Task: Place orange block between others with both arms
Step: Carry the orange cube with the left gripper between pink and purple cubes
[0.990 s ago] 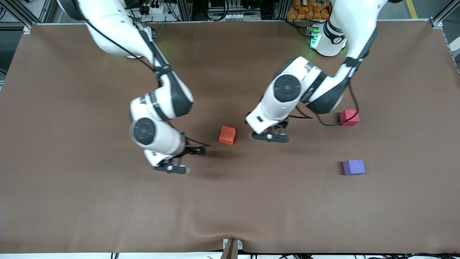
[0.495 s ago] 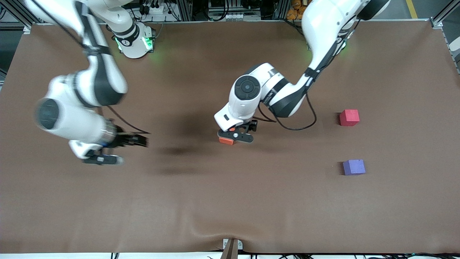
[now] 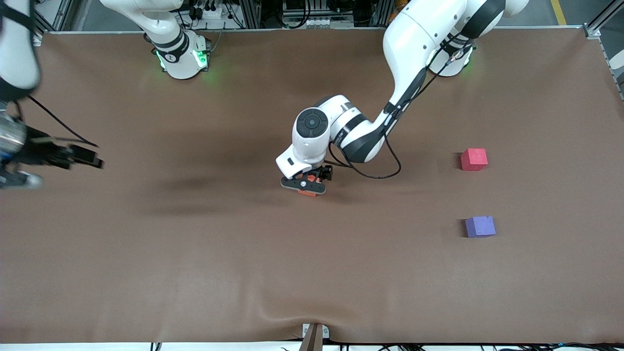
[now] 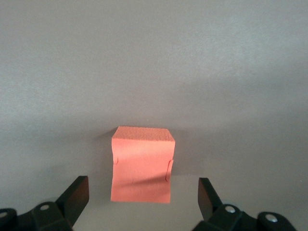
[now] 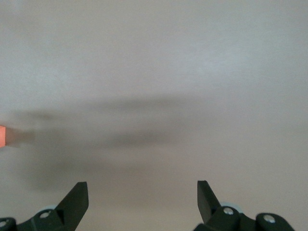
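Observation:
The orange block (image 3: 308, 193) lies near the middle of the brown table, mostly covered by my left gripper (image 3: 304, 185), which hangs low over it. In the left wrist view the orange block (image 4: 142, 163) sits between the open fingertips (image 4: 77, 196), with a gap on each side. The pinkish-red cube (image 3: 474, 159) and the purple cube (image 3: 480, 226) stand toward the left arm's end, the purple one nearer the front camera. My right gripper (image 3: 17, 181) is high over the table toward the right arm's end. It stands open over bare table (image 5: 143, 199).
The left arm's black cable (image 3: 375, 173) loops down beside its wrist. Both green-lit bases (image 3: 183, 58) stand at the back edge. A metal clamp (image 3: 314, 336) sits at the middle of the front edge. A sliver of orange (image 5: 2, 137) shows at the right wrist view's border.
The left gripper has moved from beside the orange block to directly over it, still open. The right arm has swung away toward its own end of the table.

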{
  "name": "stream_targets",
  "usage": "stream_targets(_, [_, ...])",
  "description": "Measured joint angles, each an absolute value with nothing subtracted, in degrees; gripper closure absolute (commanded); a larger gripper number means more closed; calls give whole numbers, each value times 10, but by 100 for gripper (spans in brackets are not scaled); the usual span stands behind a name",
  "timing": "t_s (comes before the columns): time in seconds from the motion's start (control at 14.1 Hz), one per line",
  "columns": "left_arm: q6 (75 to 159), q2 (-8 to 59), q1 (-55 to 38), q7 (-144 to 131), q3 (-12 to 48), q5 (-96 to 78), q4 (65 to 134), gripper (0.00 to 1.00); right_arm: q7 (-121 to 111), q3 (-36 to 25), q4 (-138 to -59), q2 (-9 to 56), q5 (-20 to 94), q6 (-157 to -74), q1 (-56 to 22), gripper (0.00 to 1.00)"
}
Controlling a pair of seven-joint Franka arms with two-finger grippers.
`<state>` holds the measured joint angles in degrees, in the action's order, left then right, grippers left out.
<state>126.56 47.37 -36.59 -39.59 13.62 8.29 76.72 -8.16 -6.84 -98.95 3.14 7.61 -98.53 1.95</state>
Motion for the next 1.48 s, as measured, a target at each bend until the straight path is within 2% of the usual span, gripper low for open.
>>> stream_targets(0.28, [1286, 493, -366, -396, 130, 83, 766, 2, -45, -51, -970, -22, 42, -922, 19, 0])
stream_targets(0.42, [1296, 504, -366, -396, 130, 83, 766, 11, -16, -42, -953, -25, 41, -894, 18, 0])
stream_targets(0.49, [1299, 508, -367, -396, 130, 83, 766, 19, -10, -36, -950, -25, 39, -892, 16, 0])
stream_targets(0.57, [1299, 512, -367, -396, 130, 83, 766, 32, -6, -31, -948, -24, 31, -892, 13, 0])
stream_targets(0.64, [1300, 515, -367, -396, 130, 83, 766, 54, -2, -27, -942, -24, 22, -890, 9, 0])
stream_targets(0.71, [1300, 515, -367, -396, 130, 83, 766, 86, -1, -26, -932, -24, 17, -879, 6, 0])
stream_targets(0.78, [1300, 515, -367, -396, 130, 83, 766, 100, 0, -27, -918, -24, 13, -860, 5, 0])
stream_targets(1.06, [1296, 493, -343, -393, 116, 84, 758, 100, 0, -32, -880, -24, 3, -820, 6, 0])
stream_targets(1.27, [1230, 412, -221, -319, 146, 84, 765, 100, 0, -32, -879, -23, -16, -823, 6, 0])
stream_targets(1.48, [1156, 329, -65, -233, 217, 83, 821, 100, 1, -33, -866, -23, -20, -824, 7, 0])
